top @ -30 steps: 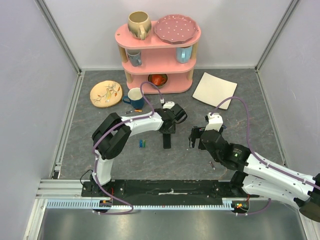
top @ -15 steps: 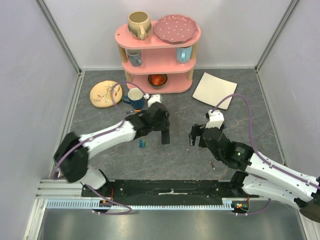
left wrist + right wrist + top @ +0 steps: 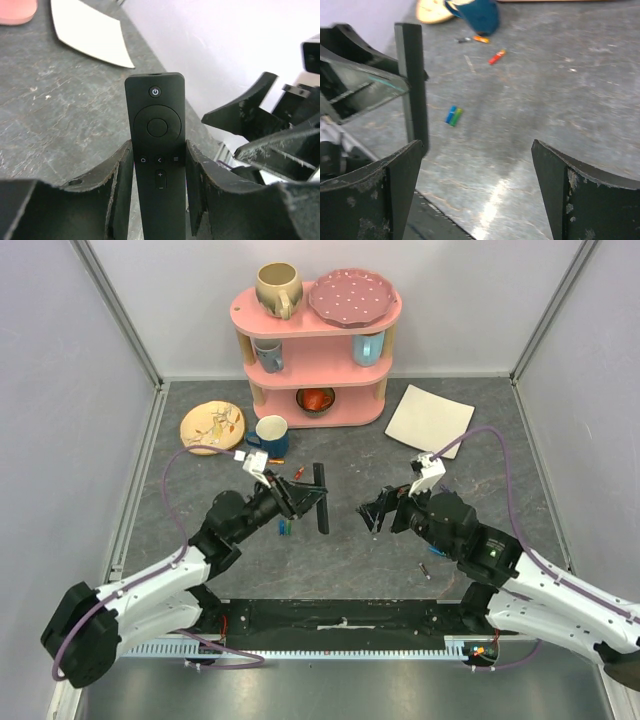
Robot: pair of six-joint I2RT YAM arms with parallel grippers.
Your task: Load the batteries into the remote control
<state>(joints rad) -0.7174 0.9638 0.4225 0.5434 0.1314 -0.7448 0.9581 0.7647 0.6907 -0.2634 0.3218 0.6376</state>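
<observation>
Left gripper [image 3: 159, 186] was clamped on the remote [image 3: 157, 125], its two fingers [image 3: 123, 175] pressed to the long edges just under the button ring. It held the remote clear of the table [image 3: 480, 470]. The button face was turned back toward the left wrist, so the back probably faced outward toward the other arm. In the top view the remote's long axis ran near to far, crosswise to the fingers. From the right wrist it read as an upright bar, though how steeply it tilted I could not tell.

Right gripper [image 3: 372, 512] hung with its jaws spread wide and nothing between them. It sat near the remote but apart from it, pointing toward it from the right. The remote therefore lay between the two grippers, with the free one facing it.

A blue and green pair [image 3: 286, 528] of batteries lay loose on the table on the left-arm side of the remote. A red battery [image 3: 299, 473] lay farther back, toward the mug [image 3: 271, 433]. To reach either, the right arm would probably have to pass the remote.
</observation>
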